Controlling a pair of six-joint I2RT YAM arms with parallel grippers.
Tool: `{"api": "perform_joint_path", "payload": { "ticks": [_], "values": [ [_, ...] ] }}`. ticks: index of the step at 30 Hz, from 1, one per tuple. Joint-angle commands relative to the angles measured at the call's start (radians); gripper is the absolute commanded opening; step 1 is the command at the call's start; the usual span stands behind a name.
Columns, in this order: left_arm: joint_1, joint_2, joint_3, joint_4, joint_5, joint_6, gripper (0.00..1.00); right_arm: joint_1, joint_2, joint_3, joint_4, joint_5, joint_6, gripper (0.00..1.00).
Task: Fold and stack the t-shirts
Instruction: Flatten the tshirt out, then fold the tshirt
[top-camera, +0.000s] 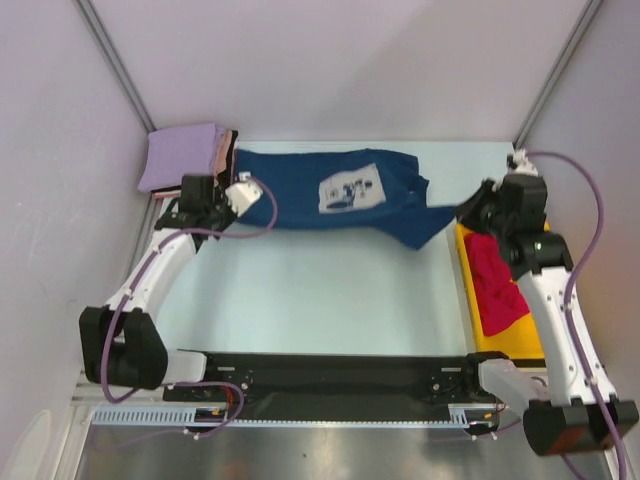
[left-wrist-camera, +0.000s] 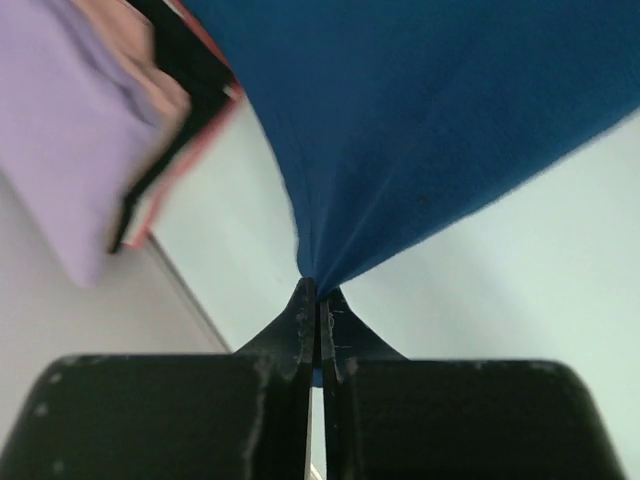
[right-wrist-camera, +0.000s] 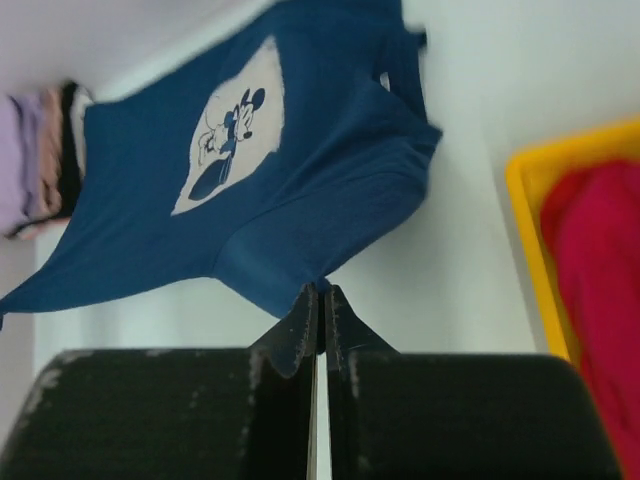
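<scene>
The navy t-shirt (top-camera: 340, 195) is stretched across the far part of the table (top-camera: 320, 300), its white cartoon-mouse print (top-camera: 350, 187) facing up. The left gripper (left-wrist-camera: 317, 295) is clamped tight on the shirt's left edge, and the cloth fans out taut from its tips. The right gripper (right-wrist-camera: 322, 295) is pinched just as tight on a fold at the shirt's right end, where the fabric bunches and sags.

The whole near and middle stretch of the table between the two arms lies open. The sides are tighter: a pale wall runs close along the left, another along the far edge, and a third on the right.

In the far left corner sits a stack of folded shirts, with the lavender one (top-camera: 180, 155) on top and the pink (left-wrist-camera: 140, 70) and black (left-wrist-camera: 190, 70) edges showing beneath. The stack is just beside the navy shirt's left end and close by the left gripper.

Along the right edge lies a yellow tray (top-camera: 463, 265) just beside the right arm, with a crimson shirt (top-camera: 495, 280) crumpled loosely in it.
</scene>
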Motion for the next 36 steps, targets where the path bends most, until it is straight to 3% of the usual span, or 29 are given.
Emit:
{"api": "perform_joint_path", "payload": {
  "ticks": [1,6,14,19,22,27,36],
  "values": [
    [0.01,-0.101,-0.153,-0.05,-0.001,0.057,0.0,0.038,-0.135,-0.131,-0.153,0.114,0.055,0.0],
    [0.01,-0.219,-0.31,-0.217,0.016,0.088,0.0,0.11,-0.276,-0.277,-0.42,0.163,0.241,0.0],
    [0.01,-0.368,-0.462,-0.463,0.012,0.174,0.01,0.215,-0.327,-0.364,-0.577,0.128,0.364,0.0],
    [0.01,-0.386,-0.474,-0.409,0.024,0.185,0.01,0.219,-0.188,-0.333,-0.43,0.148,0.281,0.0],
    [0.012,-0.299,-0.426,-0.23,0.005,0.131,0.03,0.219,-0.015,-0.29,-0.243,0.134,0.186,0.0],
    [0.018,-0.089,-0.333,-0.127,-0.036,0.077,0.04,0.216,0.226,-0.184,-0.013,0.18,0.036,0.0],
    [0.035,0.112,-0.244,0.019,-0.09,0.008,0.05,0.183,0.633,0.072,0.152,0.097,-0.134,0.0]
  ]
}}
